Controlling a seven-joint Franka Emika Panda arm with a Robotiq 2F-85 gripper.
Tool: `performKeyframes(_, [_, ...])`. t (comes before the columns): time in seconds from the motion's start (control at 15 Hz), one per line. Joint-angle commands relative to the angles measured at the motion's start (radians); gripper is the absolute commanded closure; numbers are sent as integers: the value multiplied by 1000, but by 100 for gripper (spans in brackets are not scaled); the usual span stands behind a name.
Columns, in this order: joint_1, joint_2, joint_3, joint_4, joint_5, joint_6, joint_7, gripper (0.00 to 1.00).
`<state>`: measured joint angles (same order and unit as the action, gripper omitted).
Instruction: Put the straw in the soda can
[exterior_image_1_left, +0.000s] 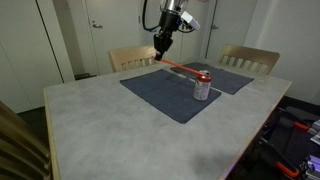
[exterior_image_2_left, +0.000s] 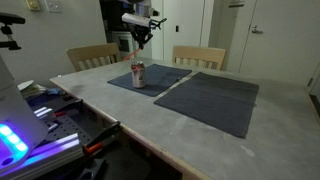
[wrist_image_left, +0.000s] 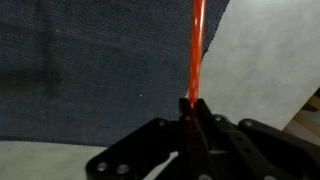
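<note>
Two exterior views alone show the soda can (exterior_image_1_left: 203, 87) (exterior_image_2_left: 138, 74).

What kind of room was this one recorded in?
Likely a lab or office corner staged as a dining area: a table with dark placemats and wooden chairs, but plain closed doors behind and lit electronics beside it.

Dim room, soft, grainy low-resolution frames

From my hand (exterior_image_1_left: 160, 45), pinched on the straw (exterior_image_1_left: 180, 68), the soda can (exterior_image_1_left: 203, 87) blocks four o'clock, two chairs (exterior_image_1_left: 134, 57) fence the twelve o'clock edge of the table (exterior_image_1_left: 110, 125), and six o'clock lies open.
</note>
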<state>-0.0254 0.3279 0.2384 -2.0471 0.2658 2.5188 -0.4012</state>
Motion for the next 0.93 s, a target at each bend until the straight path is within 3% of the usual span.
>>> performKeyframes(0.0, [-35, -112, 22, -97, 109, 4, -106, 98])
performKeyframes(0.4, [-12, -262, -26, -181, 199, -9, -189, 98])
performKeyframes(0.87, [46, -466, -113, -392, 195, 111, -201, 98])
